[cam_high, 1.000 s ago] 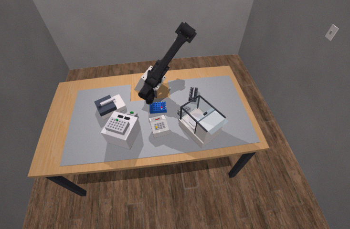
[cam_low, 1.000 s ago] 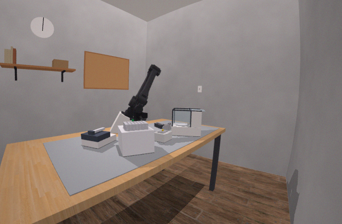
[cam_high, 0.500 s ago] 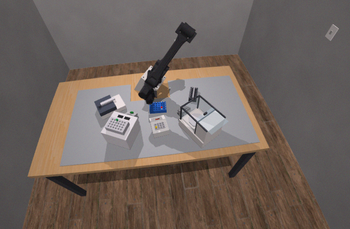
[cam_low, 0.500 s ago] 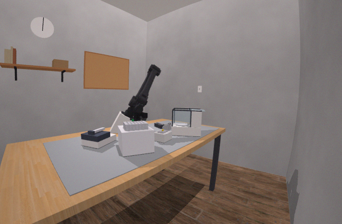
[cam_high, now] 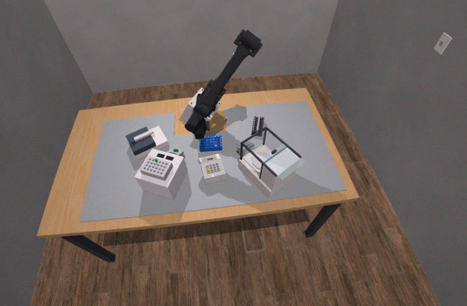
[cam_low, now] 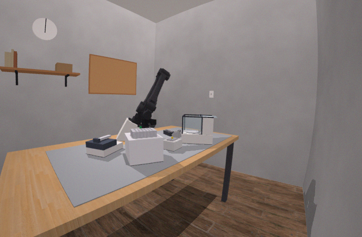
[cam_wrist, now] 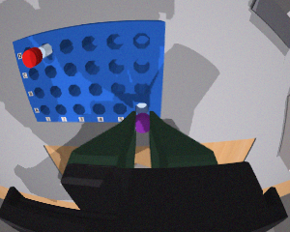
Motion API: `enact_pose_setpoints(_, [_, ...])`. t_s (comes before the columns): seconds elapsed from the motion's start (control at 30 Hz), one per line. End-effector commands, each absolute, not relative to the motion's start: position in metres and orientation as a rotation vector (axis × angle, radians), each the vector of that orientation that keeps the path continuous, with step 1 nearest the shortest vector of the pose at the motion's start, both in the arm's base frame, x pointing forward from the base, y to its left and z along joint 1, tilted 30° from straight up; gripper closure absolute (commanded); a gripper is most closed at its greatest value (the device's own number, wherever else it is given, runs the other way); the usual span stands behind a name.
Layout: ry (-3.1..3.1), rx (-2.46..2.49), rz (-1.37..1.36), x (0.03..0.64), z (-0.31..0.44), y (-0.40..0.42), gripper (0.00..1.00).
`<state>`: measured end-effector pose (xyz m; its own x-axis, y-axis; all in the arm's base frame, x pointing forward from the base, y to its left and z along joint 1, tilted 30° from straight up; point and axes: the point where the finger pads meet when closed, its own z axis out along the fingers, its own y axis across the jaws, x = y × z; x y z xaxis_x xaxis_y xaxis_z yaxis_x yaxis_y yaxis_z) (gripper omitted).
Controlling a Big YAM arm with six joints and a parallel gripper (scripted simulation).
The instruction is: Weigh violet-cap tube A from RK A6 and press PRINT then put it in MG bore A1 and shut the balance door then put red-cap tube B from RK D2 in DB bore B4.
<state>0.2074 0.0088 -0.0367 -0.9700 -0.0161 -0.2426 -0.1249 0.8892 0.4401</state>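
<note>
Pinched around the violet-capped clear tube point(cam_wrist: 142, 123), the black gripper point(cam_wrist: 142, 117) with dark green fingers has closed on tube A at the A6 corner of the blue plastic tube rack point(cam_high: 210, 143) point(cam_wrist: 103, 79). Gripping up by the cap probably leaves the lower body free to enter a bore or stand on a pan. Its neighbouring bores look vacant, which gives the fingers room on either side.

Tube B, with its red cap point(cam_high: 215, 143) point(cam_wrist: 32, 57), stands in the rack's far row toward the column-1 end, well apart from the fingers, waiting for the last step.

On the counter point(cam_high: 60, 173) point(cam_low: 21, 178), the glass-boxed white balance point(cam_high: 255, 180) point(cam_low: 196, 138) has its top pane slid back, presumably so the tube can come in from above. Lifting straight up seems the next move; a sideways pull could drag the rack, since nothing fixes it down.
</note>
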Motion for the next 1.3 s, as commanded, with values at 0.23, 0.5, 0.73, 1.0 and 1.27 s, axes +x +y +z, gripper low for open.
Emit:
enact_pose_setpoints(0.23, [2.817, -0.114, 0.679, 0.208, -0.033, 0.013, 0.91])
enact_pose_setpoints(0.5, [2.794, -0.114, 0.654, 0.219, -0.024, 0.001, 0.91])
enact_pose_setpoints(0.73, [2.789, -0.116, 0.649, 0.221, -0.02, -0.001, 0.91])
enact_pose_setpoints(1.0, [2.79, -0.116, 0.649, 0.22, -0.016, -0.003, 0.91])
enact_pose_setpoints(1.27, [2.787, -0.117, 0.647, 0.22, -0.013, -0.005, 0.91])
